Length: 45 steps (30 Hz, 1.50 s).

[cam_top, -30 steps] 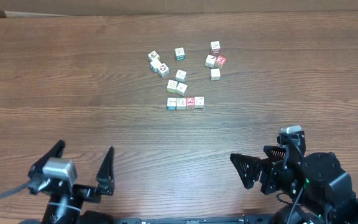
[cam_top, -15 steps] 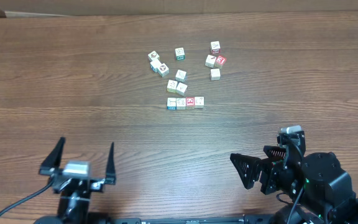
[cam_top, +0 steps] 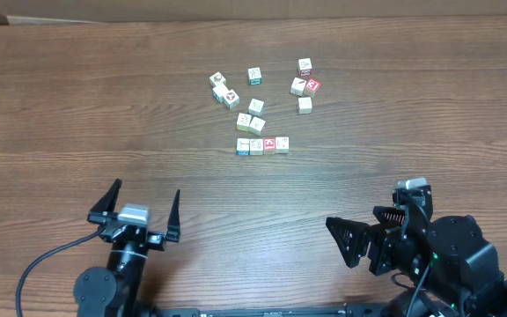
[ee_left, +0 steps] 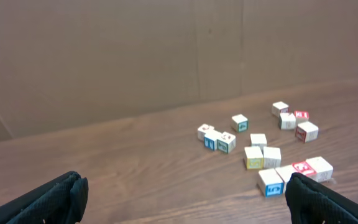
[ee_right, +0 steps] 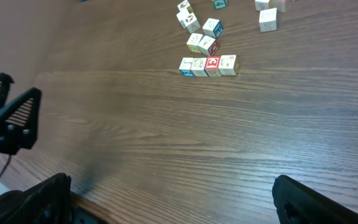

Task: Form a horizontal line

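The horizontal line (cam_top: 262,145) is a row of four cream cubes set edge to edge mid-table, blue-printed at its left end and red third along. It also shows in the left wrist view (ee_left: 296,172), its near end partly behind my right finger, and in the right wrist view (ee_right: 208,65). My left gripper (cam_top: 147,188) is open and empty near the front edge, well short of the row and pointing toward it. My right gripper (cam_top: 352,216) is open and empty at the front right, also far from the cubes.
Several loose cubes of the same kind lie behind the row: a pair (cam_top: 251,114) just behind it, a cluster (cam_top: 223,90) to the left, one (cam_top: 254,76) farther back, and a group (cam_top: 304,85) at the right. A brown wall (ee_left: 166,56) borders the table's far side.
My left arm has shifted right along the front edge and turned to face the cubes, still open. The right arm and the cubes have not moved.
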Each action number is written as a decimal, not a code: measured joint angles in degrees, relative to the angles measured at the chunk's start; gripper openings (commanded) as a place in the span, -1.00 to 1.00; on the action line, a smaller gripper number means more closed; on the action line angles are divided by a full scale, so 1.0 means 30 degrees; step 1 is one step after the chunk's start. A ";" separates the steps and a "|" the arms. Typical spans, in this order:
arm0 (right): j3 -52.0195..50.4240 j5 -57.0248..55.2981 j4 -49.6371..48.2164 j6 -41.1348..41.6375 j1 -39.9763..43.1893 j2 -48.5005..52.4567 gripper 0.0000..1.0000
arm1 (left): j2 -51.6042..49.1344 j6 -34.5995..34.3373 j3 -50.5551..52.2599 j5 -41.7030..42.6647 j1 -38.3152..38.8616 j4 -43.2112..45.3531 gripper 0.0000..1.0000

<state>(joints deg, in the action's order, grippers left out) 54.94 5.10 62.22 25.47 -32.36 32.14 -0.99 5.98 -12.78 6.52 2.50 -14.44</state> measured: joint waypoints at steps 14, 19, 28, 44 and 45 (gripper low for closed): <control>0.0000 0.0000 -0.0015 0.0000 0.0007 0.0000 1.00 | 0.0007 -0.1253 0.2572 0.0335 0.0000 0.2397 0.99; 0.0000 -0.0007 -0.0007 0.0000 0.0000 0.0000 1.00 | 0.0007 -0.1392 0.2798 0.0474 0.0000 0.2492 0.99; 0.0000 0.0000 -0.0015 0.0007 0.0000 0.0000 1.00 | 0.0015 -0.2186 0.3606 0.0619 0.0000 0.2951 0.99; 0.0000 -0.0007 0.0000 0.0007 0.0000 0.0000 1.00 | 0.0015 -0.2951 0.3752 0.0627 0.0000 0.3111 0.99; 0.0000 -0.0007 -0.0015 -0.0007 0.0000 0.0000 1.00 | 0.0015 -0.2951 0.3752 0.0627 0.0000 0.3111 0.99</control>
<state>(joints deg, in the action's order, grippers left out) 54.94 5.08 62.17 25.45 -32.36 32.14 -0.95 -2.87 -1.52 8.40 2.50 -5.10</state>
